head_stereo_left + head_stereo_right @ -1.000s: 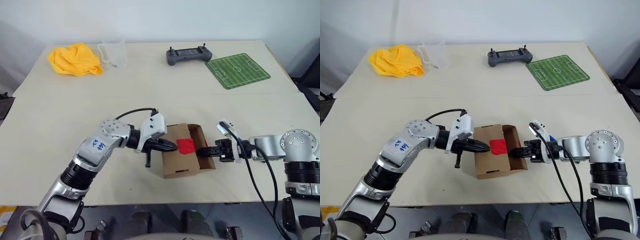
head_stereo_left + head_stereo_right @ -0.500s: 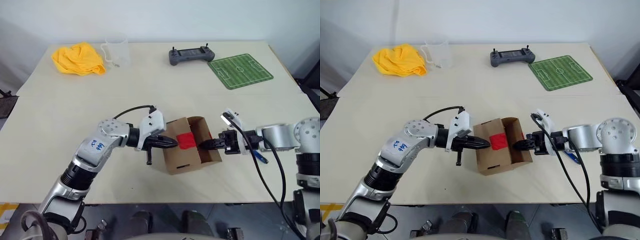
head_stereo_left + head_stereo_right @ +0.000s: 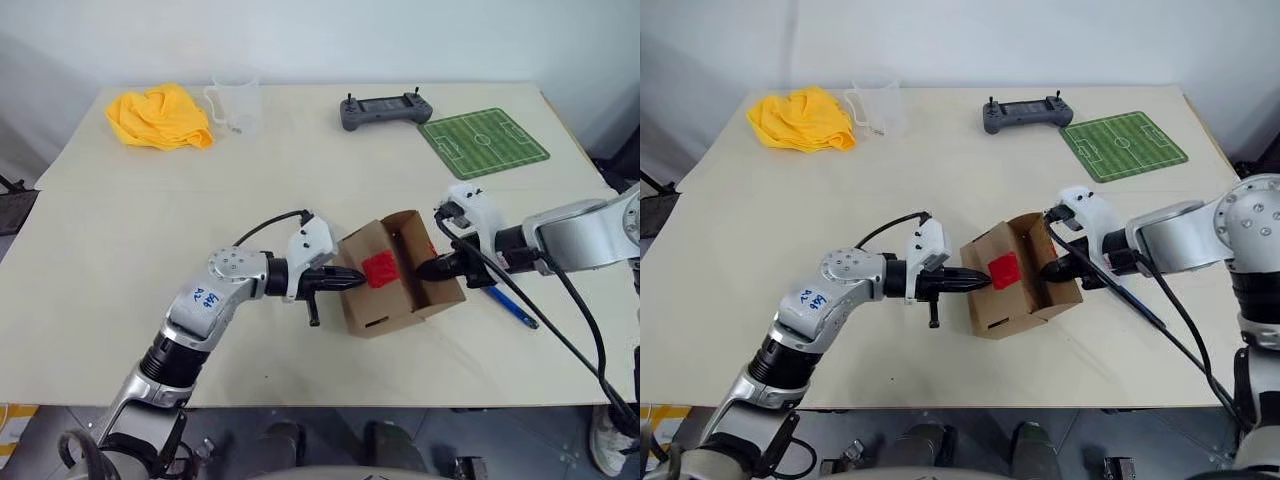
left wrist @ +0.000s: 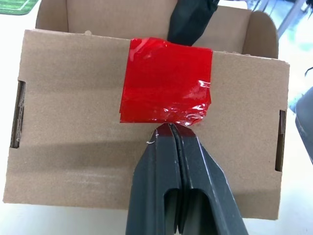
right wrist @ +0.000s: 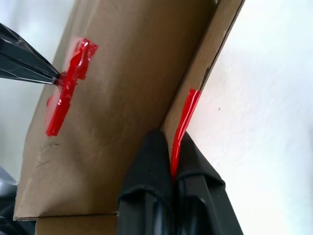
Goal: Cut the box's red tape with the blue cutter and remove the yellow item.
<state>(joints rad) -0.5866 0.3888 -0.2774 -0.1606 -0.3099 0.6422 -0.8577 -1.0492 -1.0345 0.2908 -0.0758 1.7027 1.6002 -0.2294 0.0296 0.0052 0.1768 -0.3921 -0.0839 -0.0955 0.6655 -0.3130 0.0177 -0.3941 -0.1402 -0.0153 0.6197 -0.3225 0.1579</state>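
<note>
at the near middle of the worktop (image 3: pixel 120 230) the box (image 3: pixel 400 275) sits tipped up between the two arms, open side toward the right arm, taped face toward the left. left gripper (image 4: pixel 168 132) has its fingers shut flat together, tips touching the lower edge of the red tape (image 4: pixel 167 81), where the film is puckered; whether it pinches the tape or just presses the face i can't tell. either way it reads as a brace against the box sliding. right gripper (image 5: pixel 172 169) has its fingers closed on the edge of the opened flap, with a strip of red tape running between them, so it looks like it's holding the flap back to keep the mouth open and the box tilted. blue cutter (image 3: pixel 512 306) lies loose on the worktop just right of the box, beneath the right arm, so the cutting step looks finished. yellow item isn't visible inside from here. yellow cloth (image 3: pixel 158 117), clear cup (image 3: pixel 235 102), grey controller (image 3: pixel 383 110) and green mat (image 3: pixel 484 141) sit along the far edge, well apart.
</note>
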